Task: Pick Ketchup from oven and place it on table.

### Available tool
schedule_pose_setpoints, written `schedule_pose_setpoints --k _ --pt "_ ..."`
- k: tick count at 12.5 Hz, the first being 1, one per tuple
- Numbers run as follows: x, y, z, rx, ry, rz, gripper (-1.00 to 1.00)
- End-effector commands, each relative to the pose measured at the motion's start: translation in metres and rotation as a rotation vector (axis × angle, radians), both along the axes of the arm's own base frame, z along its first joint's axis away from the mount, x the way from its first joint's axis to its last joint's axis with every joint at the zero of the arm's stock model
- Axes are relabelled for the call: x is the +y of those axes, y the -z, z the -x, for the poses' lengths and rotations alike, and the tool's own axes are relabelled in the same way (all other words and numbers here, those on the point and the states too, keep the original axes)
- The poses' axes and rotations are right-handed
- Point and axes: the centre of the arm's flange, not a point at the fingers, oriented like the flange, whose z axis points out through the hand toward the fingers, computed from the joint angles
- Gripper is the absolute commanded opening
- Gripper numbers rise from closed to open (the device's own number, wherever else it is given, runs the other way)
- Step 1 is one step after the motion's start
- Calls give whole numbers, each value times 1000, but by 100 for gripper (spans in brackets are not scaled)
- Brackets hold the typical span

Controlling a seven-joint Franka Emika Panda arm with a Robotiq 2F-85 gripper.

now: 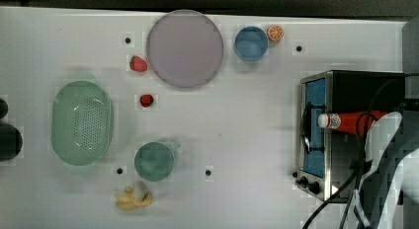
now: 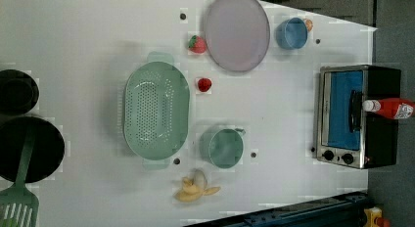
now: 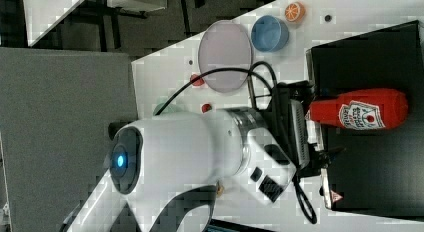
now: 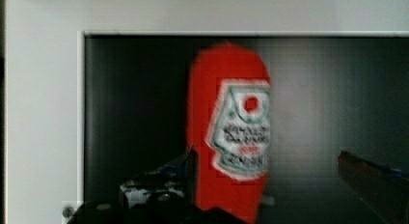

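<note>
The black pincer (image 4: 270,185) stands spread wide, released. The slim red plastic ketchup bottle (image 4: 226,132) lies at its twelve o'clock on the black-topped toaster oven (image 4: 135,98).

The Ketchup (image 3: 365,112) label's print is too blurred to read

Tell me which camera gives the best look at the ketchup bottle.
The right view: the ketchup bottle's red body lies in view on the oven's black top, label readable. The wrist view shows it close but blurred, the top view has its base behind the arm, and the left view cuts it at the edge.
</note>
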Motion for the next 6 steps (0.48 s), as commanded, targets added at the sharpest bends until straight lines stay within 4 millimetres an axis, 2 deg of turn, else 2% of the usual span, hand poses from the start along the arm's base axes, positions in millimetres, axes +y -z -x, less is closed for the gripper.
schedule_pose_setpoints --k 1,3,6 --pt "-1 22 -18 -33 37 -16 100" --pt "-9 48 -20 -27 70 -33 100" --pt "-14 66 -25 -32 71 -4 100"
